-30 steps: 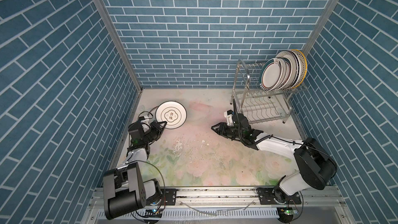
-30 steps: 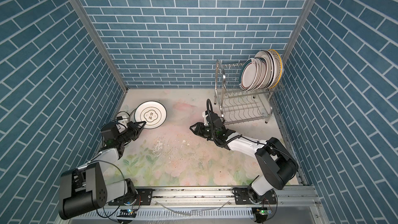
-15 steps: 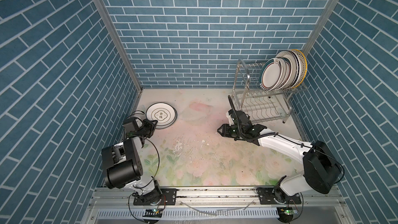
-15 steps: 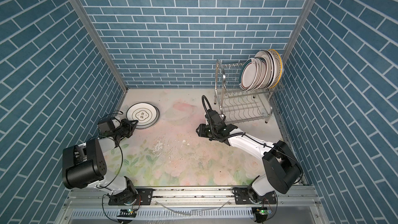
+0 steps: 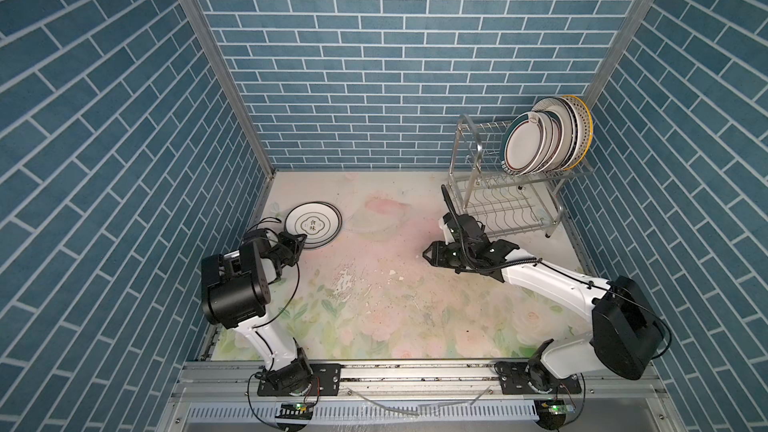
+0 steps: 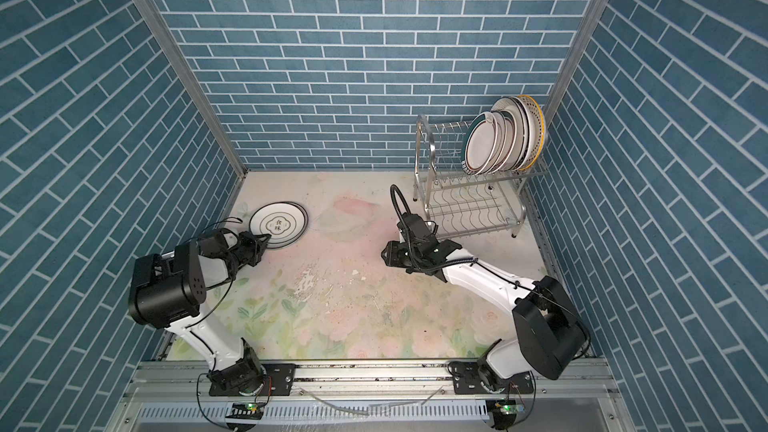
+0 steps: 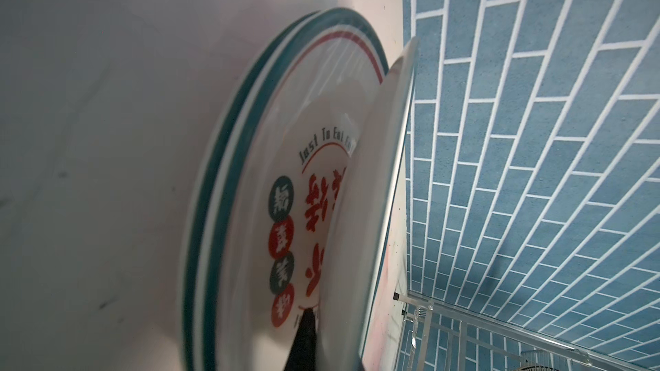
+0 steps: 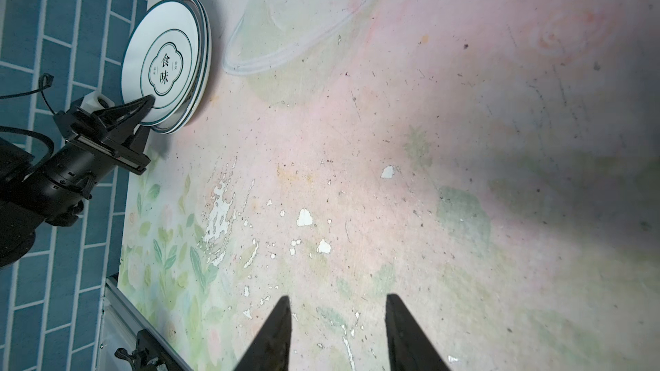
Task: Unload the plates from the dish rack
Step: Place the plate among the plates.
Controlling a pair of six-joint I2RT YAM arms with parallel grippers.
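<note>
The dish rack [image 5: 468, 147] [image 6: 432, 147] stands at the back right, with several plates [image 5: 524, 147] [image 6: 482, 148] upright in its upper tier. At the far left my left gripper [image 5: 302, 238] [image 6: 268, 237] is shut on the near rim of a white plate with black rings and characters [image 5: 312, 224] [image 6: 277, 224] [image 8: 160, 62]. That plate hangs slightly tilted over a teal-banded plate with red characters [image 7: 282, 208] lying on the table. My right gripper [image 5: 426, 252] [image 6: 384, 253] [image 8: 337, 301] hovers open and empty over the middle of the table, in front of the rack.
The rack's lower tier [image 5: 505, 211] holds nothing. The left tiled wall [image 5: 232, 184] runs close beside the stacked plates. A faint clear round outline [image 8: 303, 30] lies on the floral mat between stack and rack. The arm rail [image 5: 415, 371] bounds the front.
My left gripper has carried the plate leftward toward the wall and over the stack. The right gripper has drawn back slightly to the right, still open.
</note>
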